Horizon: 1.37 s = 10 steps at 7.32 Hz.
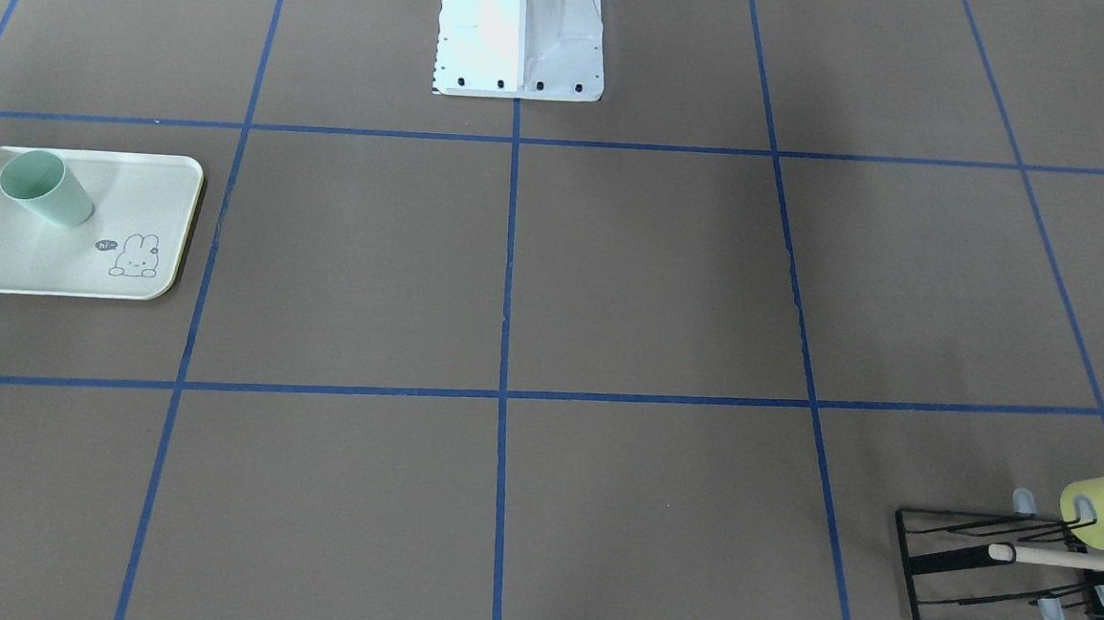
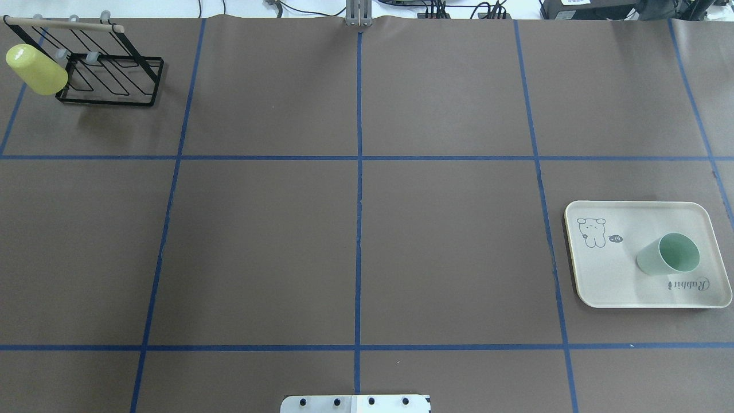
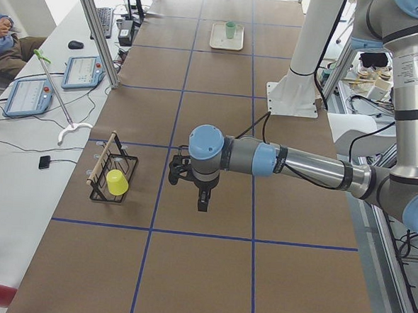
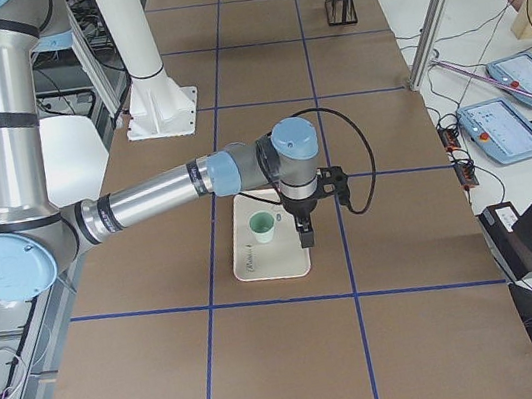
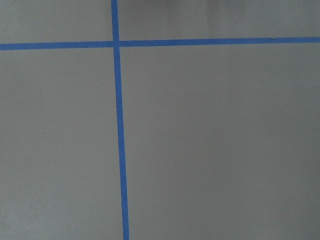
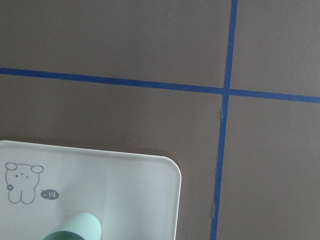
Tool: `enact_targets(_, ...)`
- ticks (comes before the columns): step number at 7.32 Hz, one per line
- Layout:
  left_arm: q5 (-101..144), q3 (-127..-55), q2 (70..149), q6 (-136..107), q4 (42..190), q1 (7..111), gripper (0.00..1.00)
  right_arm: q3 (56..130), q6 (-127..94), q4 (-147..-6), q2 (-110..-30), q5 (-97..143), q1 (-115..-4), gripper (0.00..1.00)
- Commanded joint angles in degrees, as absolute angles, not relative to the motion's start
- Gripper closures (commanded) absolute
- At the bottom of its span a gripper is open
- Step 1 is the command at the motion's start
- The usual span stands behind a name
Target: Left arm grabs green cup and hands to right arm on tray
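The pale mint-green cup [image 2: 670,254] stands upright, mouth up, on the cream tray [image 2: 608,275] with the bunny drawing. Both show in the front-facing view as cup [image 1: 47,188] and tray [image 1: 57,261]. In the right side view the near right arm's gripper [image 4: 304,234] points down, above the tray [image 4: 261,266] just beside the cup [image 4: 263,227]. I cannot tell if it is open or shut. In the left side view the near left arm's gripper [image 3: 199,198] points down over bare table, far from the cup [image 3: 231,30]. I cannot tell its state either.
A yellow-green cup [image 2: 35,70] hangs on a black wire rack [image 2: 114,74] with a wooden bar at the table's far left corner. The robot's white base [image 1: 521,30] stands at the table's middle edge. Blue tape lines grid the brown table.
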<state>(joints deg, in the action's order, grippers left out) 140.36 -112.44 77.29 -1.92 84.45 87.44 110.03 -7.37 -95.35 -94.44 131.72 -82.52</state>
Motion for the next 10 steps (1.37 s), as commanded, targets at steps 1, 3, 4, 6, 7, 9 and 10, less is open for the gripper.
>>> enact_targets(1, 140.27, -113.11, 77.34, -1.85, 84.55, 90.59, 0.00, 110.04, -7.47, -95.19, -93.60, 132.18, -82.53, 0.00)
enact_targets(3, 139.66, -112.42, 77.70, -2.02, 84.55, 90.88, 0.00, 110.47, -7.47, -95.18, -94.21, 132.54, -82.53, 0.00)
enact_targets(4, 139.66, -112.41, 77.43, -2.37, 84.55, 90.79, 0.00, 110.83, -7.47, -95.27, -94.48, 132.54, -82.53, 0.00)
enact_targets(6, 139.57, -112.85, 76.56, -2.37, 84.55, 90.97, 0.00, 110.74, -7.47, -95.27, -95.53, 132.54, -82.70, 0.00)
enact_targets(7, 139.48, -112.94, 75.51, -2.37, 84.55, 90.97, 0.00, 110.74, -7.47, -95.19, -95.54, 132.54, -82.71, 0.00)
enact_targets(9, 139.48, -112.42, 75.59, -2.37, 84.46, 90.79, 0.00, 110.92, -7.47, -94.66, -98.33, 132.54, -83.23, 0.00)
enact_targets(10, 139.48, -112.33, 75.67, -2.37, 84.46, 90.70, 0.00, 111.96, -7.38, -94.66, -99.83, 132.71, -84.28, 0.00)
